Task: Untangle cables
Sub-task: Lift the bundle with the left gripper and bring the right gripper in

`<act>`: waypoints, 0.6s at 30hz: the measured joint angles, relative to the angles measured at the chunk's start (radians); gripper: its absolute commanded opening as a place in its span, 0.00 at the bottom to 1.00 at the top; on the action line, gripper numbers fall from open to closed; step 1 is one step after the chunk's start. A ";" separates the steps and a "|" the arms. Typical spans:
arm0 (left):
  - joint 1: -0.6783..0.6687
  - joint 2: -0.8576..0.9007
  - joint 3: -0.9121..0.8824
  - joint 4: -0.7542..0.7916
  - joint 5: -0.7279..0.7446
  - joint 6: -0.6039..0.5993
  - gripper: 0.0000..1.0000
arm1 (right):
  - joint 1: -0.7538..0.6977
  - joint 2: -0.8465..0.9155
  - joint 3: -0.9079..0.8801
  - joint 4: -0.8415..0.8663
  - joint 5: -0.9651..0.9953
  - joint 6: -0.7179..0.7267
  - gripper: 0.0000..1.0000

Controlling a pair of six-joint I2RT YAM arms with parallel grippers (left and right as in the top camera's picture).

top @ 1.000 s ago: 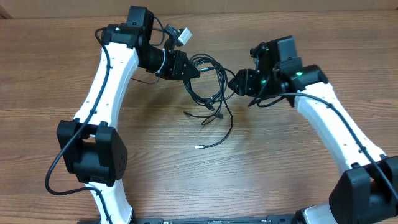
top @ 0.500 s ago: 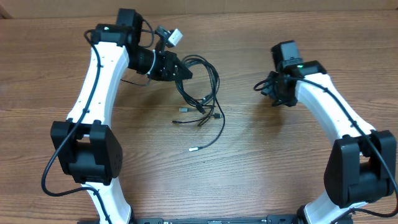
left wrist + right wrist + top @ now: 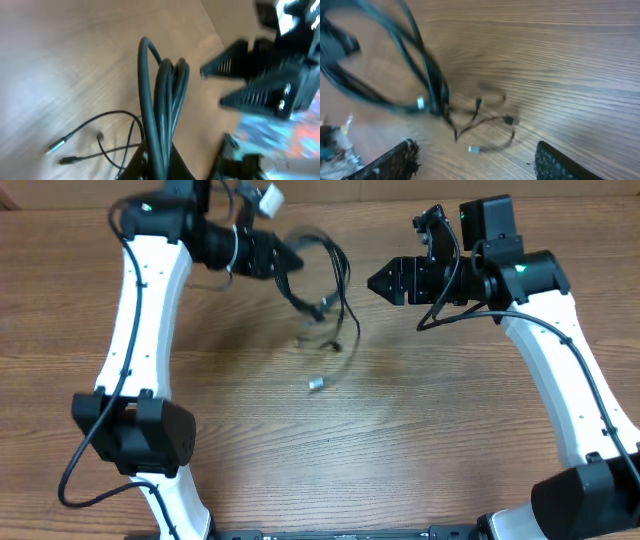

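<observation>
Black cables (image 3: pixel 318 306) are pinched by the left gripper (image 3: pixel 292 258) at eleven o'clock — plugs dangling; the right gripper (image 3: pixel 376 281), at one o'clock, is spread wide. A white tag (image 3: pixel 268 197) is unreadable.

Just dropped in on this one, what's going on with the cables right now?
The left pincer is shut on the cables and holds the bundle up over the table. Loose strands and a silver plug end hang below it. The right pincer is open and empty, pointing at the bundle from the side with a gap between them. The cables are blurred, so I cannot tell whether the lowest ends touch the wood.
</observation>
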 measured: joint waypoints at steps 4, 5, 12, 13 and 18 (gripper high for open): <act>0.000 -0.033 0.114 -0.001 -0.131 -0.140 0.04 | 0.000 0.008 0.000 0.027 -0.084 -0.073 0.77; 0.000 -0.046 0.127 -0.001 -0.154 -0.174 0.04 | 0.005 0.008 0.000 0.059 -0.100 -0.094 0.77; 0.000 -0.119 0.156 -0.008 -0.210 -0.319 0.04 | 0.074 0.054 0.000 0.212 -0.159 -0.185 0.77; 0.000 -0.121 0.156 -0.008 -0.212 -0.334 0.04 | 0.091 0.066 0.000 0.229 -0.164 -0.197 0.77; 0.000 -0.122 0.156 -0.020 -0.220 -0.362 0.04 | 0.135 0.095 0.000 0.299 -0.185 -0.216 0.73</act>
